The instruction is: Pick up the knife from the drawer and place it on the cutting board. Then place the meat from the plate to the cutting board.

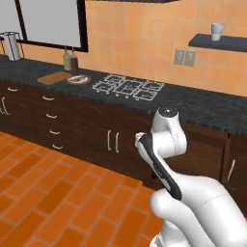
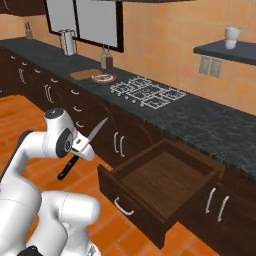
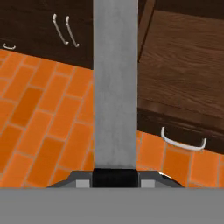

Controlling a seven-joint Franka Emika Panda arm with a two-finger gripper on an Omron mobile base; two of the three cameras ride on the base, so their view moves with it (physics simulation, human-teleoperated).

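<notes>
My gripper point(image 2: 80, 148) is shut on the knife point(image 2: 86, 142), holding it in the air above the orange floor to the left of the open drawer point(image 2: 165, 186). Its silver blade slants up toward the counter and its black handle hangs down. In the hand view the grey blade point(image 3: 114, 87) runs straight up from the gripper point(image 3: 114, 180), with the drawer point(image 3: 183, 78) and its curved handle to the right. Far along the counter lies the cutting board point(image 1: 52, 77) point(image 2: 81, 75). Beside it stands the plate point(image 1: 78, 79) point(image 2: 103, 78); the meat on it is too small to make out.
A white stove grate point(image 1: 128, 87) point(image 2: 147, 93) sits on the black counter between the drawer and the plate. Two bottles point(image 1: 70, 60) stand behind the board, a metal canister point(image 1: 12, 46) farther left. A wall shelf carries a cup point(image 1: 217, 31). Cabinet fronts line the orange tiled floor.
</notes>
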